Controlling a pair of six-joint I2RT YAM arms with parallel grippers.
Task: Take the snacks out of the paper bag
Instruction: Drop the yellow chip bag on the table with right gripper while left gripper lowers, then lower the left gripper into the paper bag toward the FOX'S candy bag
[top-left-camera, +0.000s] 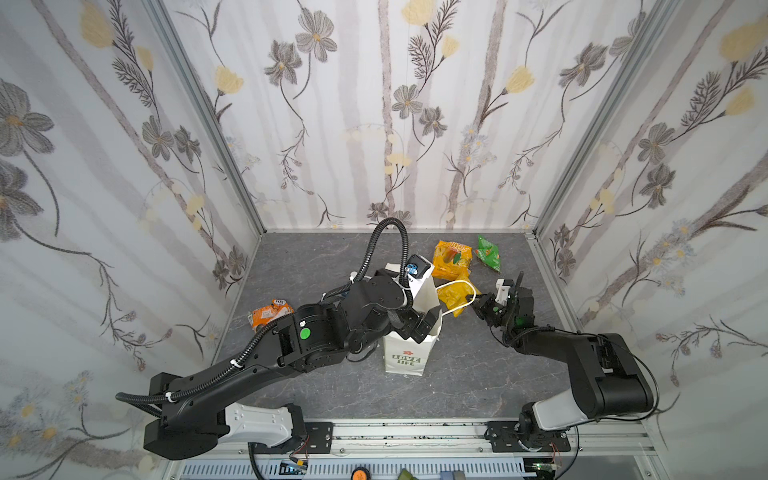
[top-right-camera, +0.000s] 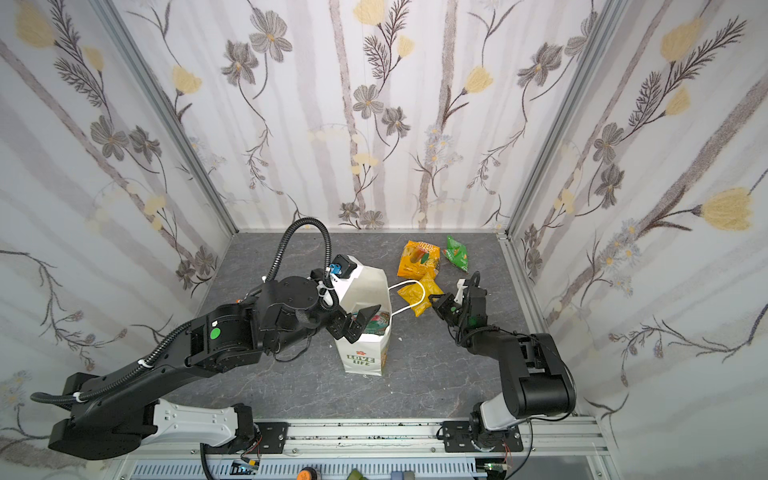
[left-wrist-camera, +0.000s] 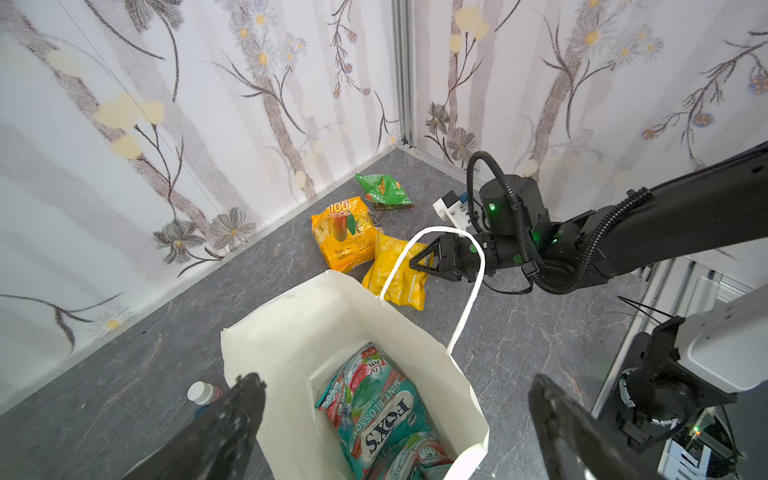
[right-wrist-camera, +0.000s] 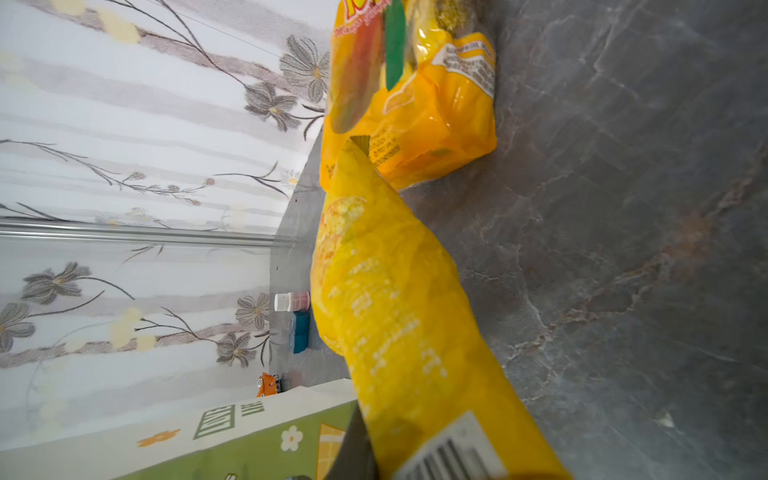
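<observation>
The white paper bag (top-left-camera: 405, 357) (top-right-camera: 361, 359) stands upright mid-table, mouth open. Inside it lie two teal FOX'S snacks (left-wrist-camera: 374, 411) (top-right-camera: 376, 324). My left gripper (top-left-camera: 419, 328) (left-wrist-camera: 395, 380) hangs open just above the bag's mouth, one finger on each side of the rim, holding nothing. To the bag's right, my right gripper (top-left-camera: 473, 299) (left-wrist-camera: 415, 266) is shut on the yellow packet (top-left-camera: 455, 297) (right-wrist-camera: 395, 311), close to the bag's cord handle (left-wrist-camera: 473, 266). The packet's far end overlaps the large orange-yellow packet (top-left-camera: 451, 259) (left-wrist-camera: 343, 237). A small green packet (top-left-camera: 488, 251) (left-wrist-camera: 384, 191) lies behind it.
An orange-and-white packet (top-left-camera: 270, 311) lies at the left, partly hidden by my left arm. A small bottle with a white cap (left-wrist-camera: 203, 392) (right-wrist-camera: 291, 301) sits behind the bag. Flowered walls close in the back and both sides.
</observation>
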